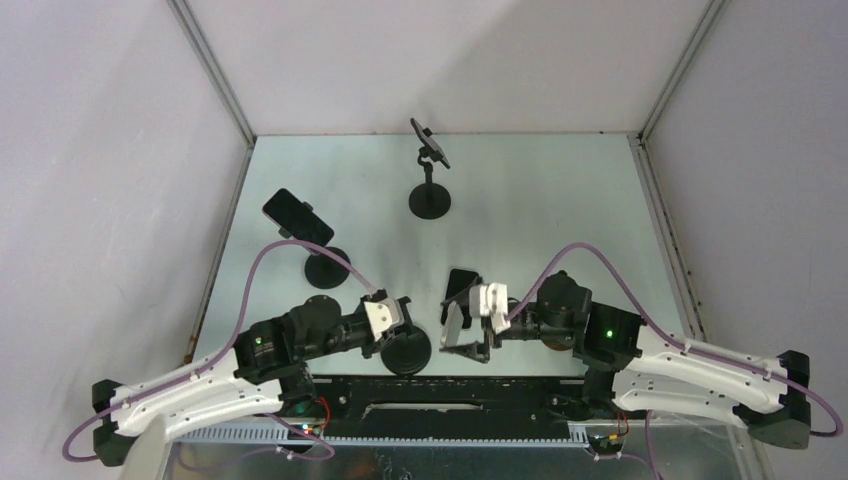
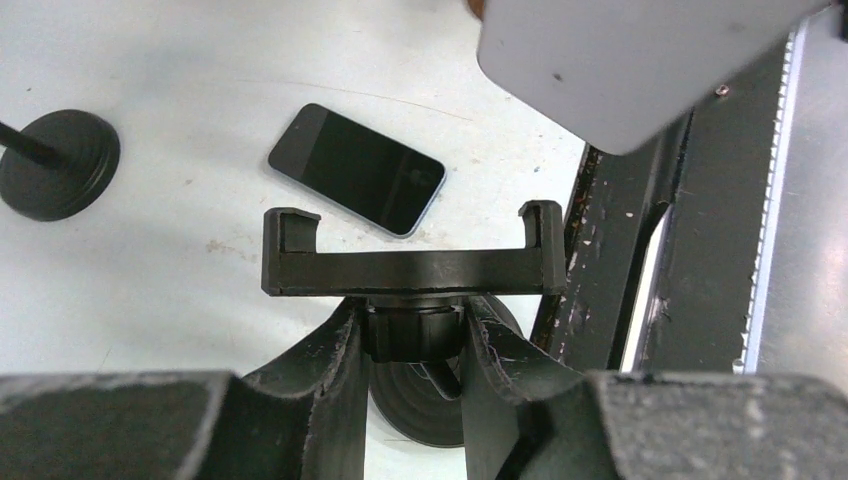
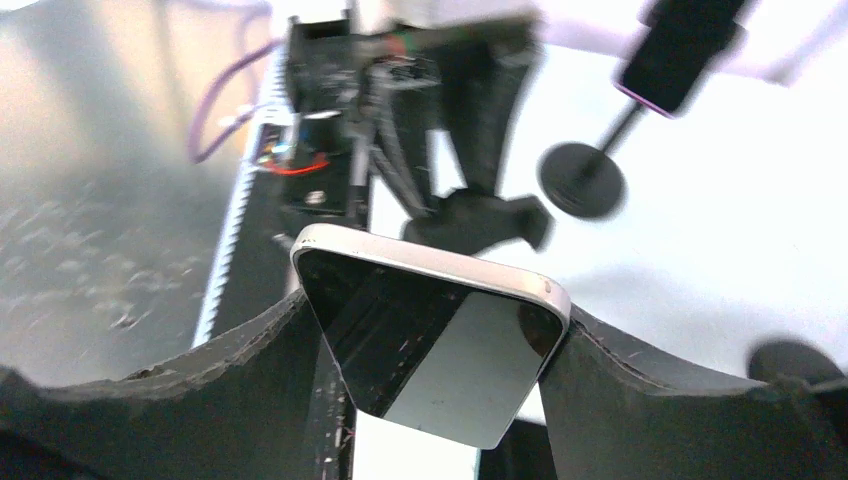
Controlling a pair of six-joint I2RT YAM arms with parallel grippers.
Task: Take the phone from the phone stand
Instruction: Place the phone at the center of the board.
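In the left wrist view the black phone stand's cradle [image 2: 410,265] is empty, and my left gripper [image 2: 410,325] is shut on the stand's neck knob just under it. From above, that stand's round base [image 1: 407,352] sits at the near table edge under the left gripper [image 1: 398,330]. A silver-edged phone [image 3: 430,340] with a dark screen is pinched across its width in my right gripper [image 3: 430,335]. It hangs clear of the cradle, to the right of the stand [image 1: 455,328]. Its grey back [image 2: 640,60] fills the upper right of the left wrist view.
A second dark phone [image 2: 355,168] lies flat on the table beyond the cradle. Two other stands carry phones: one at the left [image 1: 298,215] with its base [image 1: 326,268], one at the back [image 1: 430,142] with its base [image 1: 430,200]. A black rail [image 1: 450,395] runs along the near edge.
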